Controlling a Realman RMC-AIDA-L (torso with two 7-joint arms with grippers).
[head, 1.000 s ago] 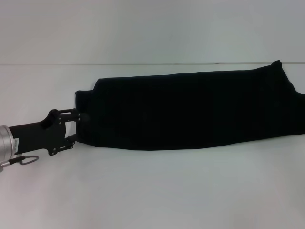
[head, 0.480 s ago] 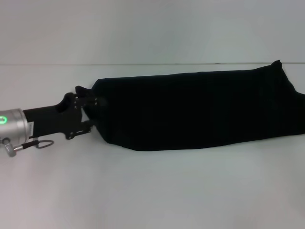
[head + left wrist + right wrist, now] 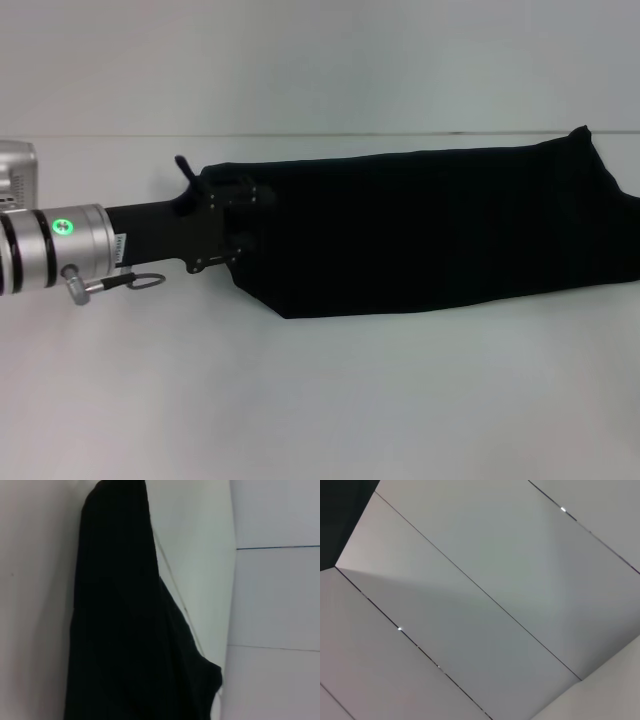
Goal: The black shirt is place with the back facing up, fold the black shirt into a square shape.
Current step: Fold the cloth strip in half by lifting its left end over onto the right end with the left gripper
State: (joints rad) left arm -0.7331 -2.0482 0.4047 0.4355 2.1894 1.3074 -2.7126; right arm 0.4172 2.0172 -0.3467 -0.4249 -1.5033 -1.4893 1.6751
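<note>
White surface (image 3: 320, 400) all round; my left tool (image 3: 228, 228) overlaps the shirt (image 3: 430, 230) at its left end; can't tell its grip.

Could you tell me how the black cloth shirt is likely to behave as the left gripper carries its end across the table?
The black cloth shirt will probably drape limply: it lies as a long soft band with rumpled edges. The lifted end at the left gripper likely sags on release, as the left wrist view shows it hanging in folds. On the smooth white table it may slide.
</note>
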